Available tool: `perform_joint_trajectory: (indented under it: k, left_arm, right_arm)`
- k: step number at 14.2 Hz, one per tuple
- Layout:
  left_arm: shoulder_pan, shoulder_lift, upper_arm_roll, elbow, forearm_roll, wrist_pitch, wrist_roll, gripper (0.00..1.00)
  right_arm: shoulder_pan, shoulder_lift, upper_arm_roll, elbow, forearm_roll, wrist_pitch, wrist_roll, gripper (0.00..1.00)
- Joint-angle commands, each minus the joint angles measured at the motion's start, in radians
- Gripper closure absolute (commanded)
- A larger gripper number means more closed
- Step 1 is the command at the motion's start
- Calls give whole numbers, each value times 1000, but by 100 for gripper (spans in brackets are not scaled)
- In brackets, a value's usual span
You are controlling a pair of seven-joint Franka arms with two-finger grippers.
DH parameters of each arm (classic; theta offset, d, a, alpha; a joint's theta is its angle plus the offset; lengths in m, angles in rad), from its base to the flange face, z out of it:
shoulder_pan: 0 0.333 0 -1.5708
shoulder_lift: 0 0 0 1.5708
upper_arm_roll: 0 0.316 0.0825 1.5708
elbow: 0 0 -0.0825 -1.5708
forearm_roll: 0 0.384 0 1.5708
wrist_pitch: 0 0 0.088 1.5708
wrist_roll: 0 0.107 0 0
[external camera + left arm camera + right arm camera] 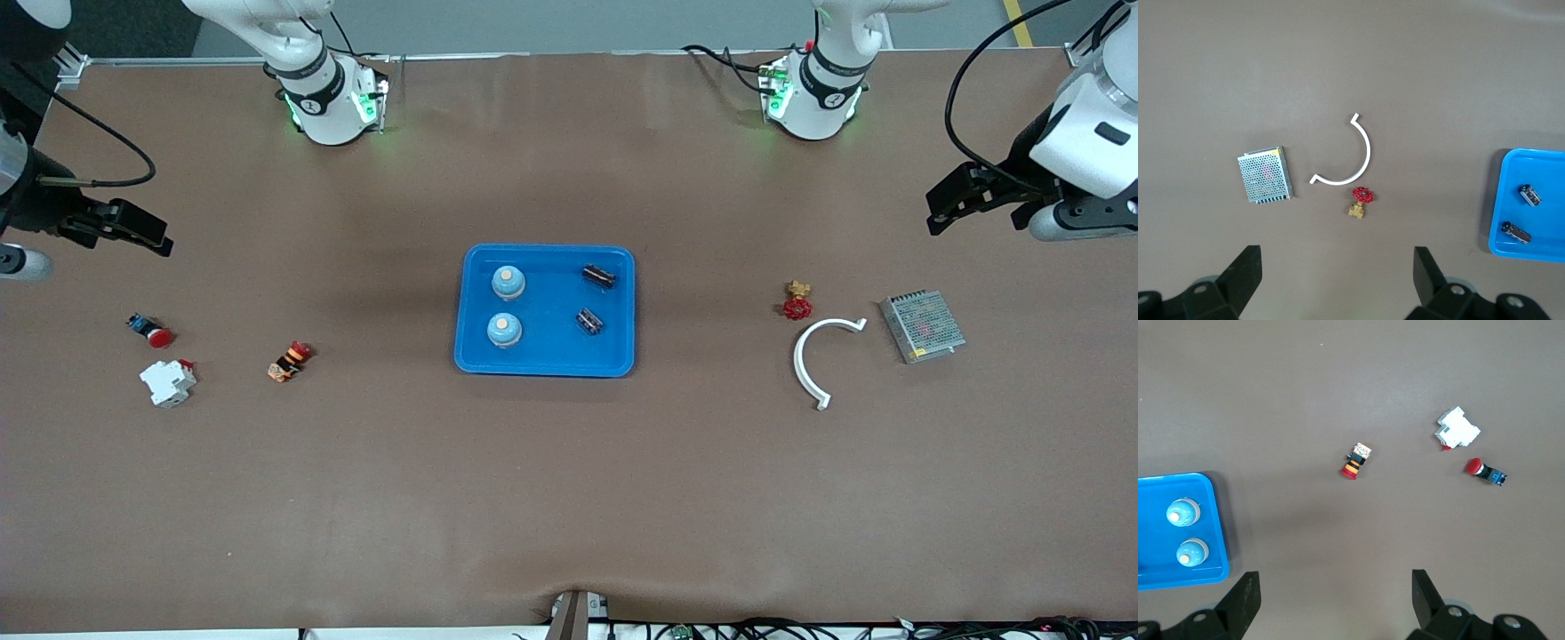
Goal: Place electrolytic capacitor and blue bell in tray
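Front view shows a brown matte tabletop [569, 480] with the shallow bright-blue plastic tray [544, 364] at its middle. Two pale-blue domed bells [508, 282] and two dark cylindrical electrolytic capacitors [598, 276] lie in the tray, bells toward the right arm's end. Both arms wait raised at the table's ends: the left gripper [1337, 275] hangs with fingers spread and empty over bare table beside a perforated metal box [922, 326], and the right gripper [1335, 599] likewise, over bare table. Wide bare surface surrounds the tray.
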Motion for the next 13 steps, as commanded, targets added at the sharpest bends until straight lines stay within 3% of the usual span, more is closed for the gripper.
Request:
perform_joint_trajectory:
  k: [1,13]
  left_arm:
    - [7,-19,-2,-3,-4,-13,43,0]
    - [7,-19,-2,-3,-4,-13,51,0]
  right_arm:
    - [-1,-27,10,-34,0,23,13,0]
    - [0,-21,19,-34,21,39,65,0]
